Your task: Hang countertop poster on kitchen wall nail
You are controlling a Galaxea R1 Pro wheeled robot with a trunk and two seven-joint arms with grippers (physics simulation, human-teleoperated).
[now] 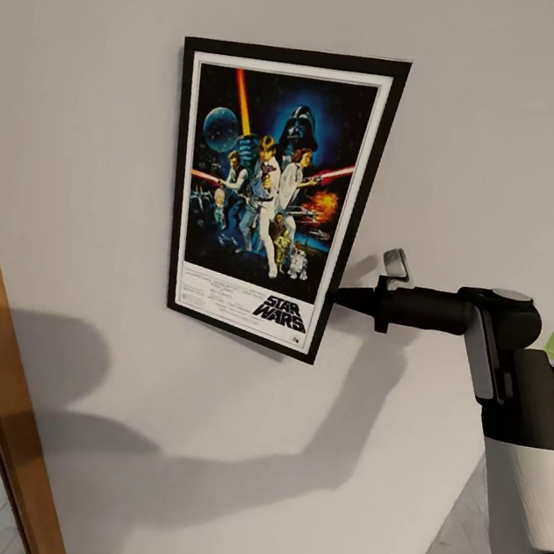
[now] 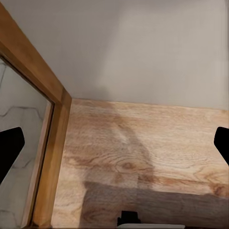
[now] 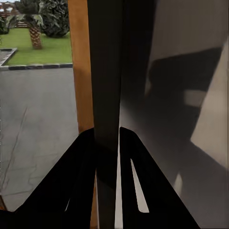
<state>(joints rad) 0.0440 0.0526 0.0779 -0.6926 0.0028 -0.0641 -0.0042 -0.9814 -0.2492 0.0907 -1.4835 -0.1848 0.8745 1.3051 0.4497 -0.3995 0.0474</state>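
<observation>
Head view — close, facing the wall point(image 1: 474, 147). Left wrist — down toward wooden floor point(image 2: 157, 157). Right wrist — edge-on along the poster point(image 3: 106, 71), sharing it with head.

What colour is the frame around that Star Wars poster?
Black, a thin frame around a white border on the poster; the head view shows it best.

Right arm outstretched, its tool point(image 1: 338, 297) clamped on the poster's point(image 1: 268, 189) edge; left tool point(image 2: 114, 143) agape.

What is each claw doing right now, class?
Left claw: open, holding nothing.
Right claw: closed on the poster, gripping its edge against the wall.
</observation>
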